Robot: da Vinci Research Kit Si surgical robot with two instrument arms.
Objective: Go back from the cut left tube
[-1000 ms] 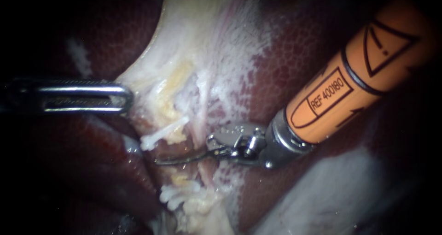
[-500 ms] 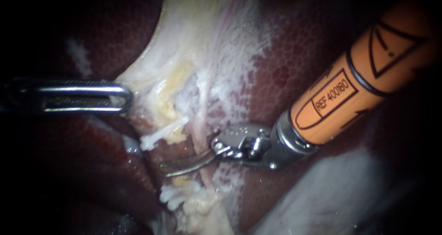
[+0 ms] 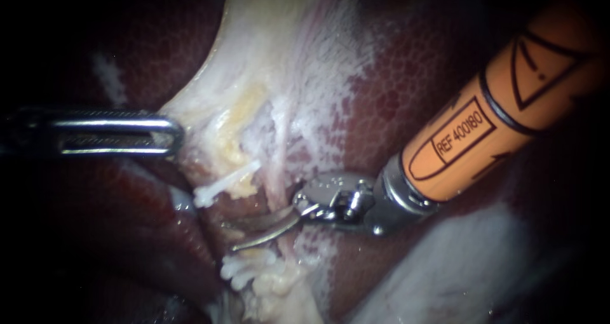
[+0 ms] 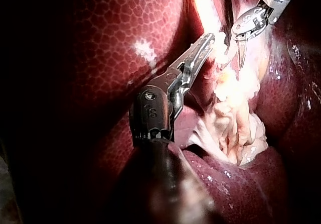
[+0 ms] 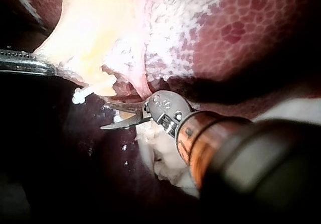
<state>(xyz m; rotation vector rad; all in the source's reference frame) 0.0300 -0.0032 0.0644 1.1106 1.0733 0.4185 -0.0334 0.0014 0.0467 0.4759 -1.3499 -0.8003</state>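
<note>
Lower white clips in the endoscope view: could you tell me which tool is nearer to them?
Right. The right tool has its open blade tips just above the clips; the left tool sits well up and to the left, by pale tissue.

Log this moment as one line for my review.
right instrument: blades open, between upper white clip and lower white clips | left instrument: at pale tissue edge

- The liver (image 3: 413, 63), dark red and mottled, fills the surroundings.
- Pale tissue (image 3: 286, 57) spreads down across its middle.
- A yellow fatty patch (image 3: 238, 117) sits on that tissue.
</note>
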